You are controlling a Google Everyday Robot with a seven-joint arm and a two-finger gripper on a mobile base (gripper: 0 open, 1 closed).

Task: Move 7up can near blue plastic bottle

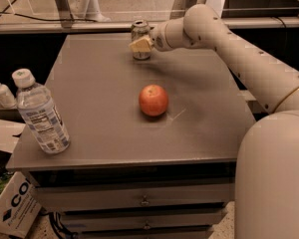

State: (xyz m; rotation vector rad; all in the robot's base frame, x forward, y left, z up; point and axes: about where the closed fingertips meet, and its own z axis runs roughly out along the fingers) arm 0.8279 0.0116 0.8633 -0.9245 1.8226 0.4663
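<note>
While gripper [141, 45] sits alongside, 7up can [139, 28] stands upright

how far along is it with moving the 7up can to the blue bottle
Done: the approach, since the gripper is right at the 7up can at the far edge of the table. In hand: taking hold; a firm grasp isn't evident. Left: everything else, as the can stands far from the blue plastic bottle at the near left corner, with an apple off to the right.

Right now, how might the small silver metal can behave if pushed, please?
Standing upright, the small silver metal can would probably tip if shoved high. Its smooth wall may slip from the gripper at its front.
</note>
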